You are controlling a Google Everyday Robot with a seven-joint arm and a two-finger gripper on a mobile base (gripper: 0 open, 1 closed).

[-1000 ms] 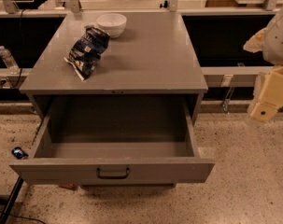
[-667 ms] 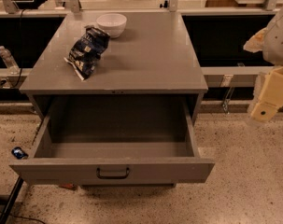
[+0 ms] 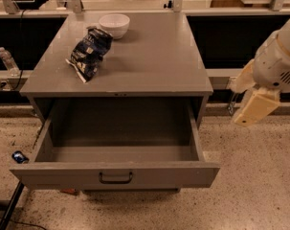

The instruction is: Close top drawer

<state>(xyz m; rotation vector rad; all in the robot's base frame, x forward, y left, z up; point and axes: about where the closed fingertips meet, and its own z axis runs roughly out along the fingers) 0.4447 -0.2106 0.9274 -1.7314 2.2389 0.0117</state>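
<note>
Shows top drawer (image 3: 173,175) pulled all the way out past front edge of desk (image 3: 149,66), dark handle (image 3: 116,178) at centre of front panel. Puts gripper (image 3: 254,108) off the right edge, near front right corner, in air, well apart from drawer; cannot tell if parted or closed. Has white bowl (image 3: 114,24) near back edge, crumpled blue snack bag (image 3: 89,52) just in front of it toward left edge.
</note>
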